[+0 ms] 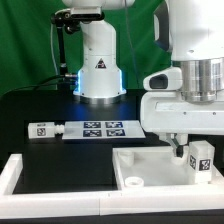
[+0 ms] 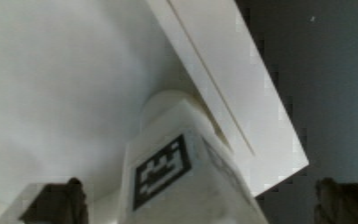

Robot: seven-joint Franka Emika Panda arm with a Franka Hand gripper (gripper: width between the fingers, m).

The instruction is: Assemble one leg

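Observation:
A white leg (image 1: 201, 159) with a black-and-white tag stands upright on the right part of the large white tray-like panel (image 1: 150, 165). My gripper (image 1: 192, 154) hangs straight over it, with its jaws on either side of the leg. In the wrist view the leg (image 2: 185, 165) lies between the two dark fingers (image 2: 60, 202), with a gap on each side. My gripper (image 2: 202, 205) is open around it. The panel's flat face (image 2: 51, 80) and raised rim (image 2: 229, 80) fill that view.
The marker board (image 1: 100, 128) lies on the black table behind the panel. Another small tagged white leg (image 1: 40, 129) lies to its left in the exterior view. A white frame (image 1: 15, 172) runs along the front left. The robot base (image 1: 97, 70) stands at the back.

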